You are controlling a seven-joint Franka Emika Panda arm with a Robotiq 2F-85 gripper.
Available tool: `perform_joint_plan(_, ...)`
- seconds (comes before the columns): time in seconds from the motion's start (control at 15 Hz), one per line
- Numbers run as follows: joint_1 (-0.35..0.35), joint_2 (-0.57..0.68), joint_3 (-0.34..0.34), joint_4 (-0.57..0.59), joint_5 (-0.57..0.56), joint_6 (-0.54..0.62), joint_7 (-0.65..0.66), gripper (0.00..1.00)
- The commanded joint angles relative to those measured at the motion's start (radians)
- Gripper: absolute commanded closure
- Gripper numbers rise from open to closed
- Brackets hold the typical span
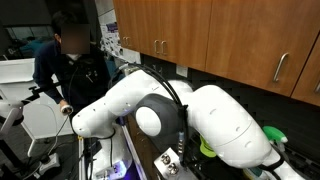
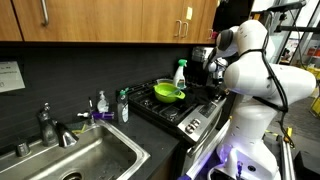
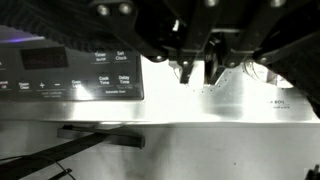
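A kitchen: sink, stove, wooden cabinets.

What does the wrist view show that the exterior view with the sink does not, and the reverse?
Only the wrist view: the partly open gripper near the steel front, the display, the button labels and a dark bar below.
Only the exterior view: the sink, the faucet, the green bowl, the spray bottle, the wooden cabinets and the white arm.
Both: the stove's control panel.

arm: folded at elbow | gripper: jaws partly open, fingertips pointing down
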Motion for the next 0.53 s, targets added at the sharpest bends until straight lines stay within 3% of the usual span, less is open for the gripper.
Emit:
perform_joint_plan(0.0, 0.009, 0.047, 0.034, 0.014, 0.040, -0.119, 0.006, 0.95)
perform_joint_plan(0.47, 0.009, 0.058, 0.043, 0.069, 0.045, -0.196, -0.004, 0.95)
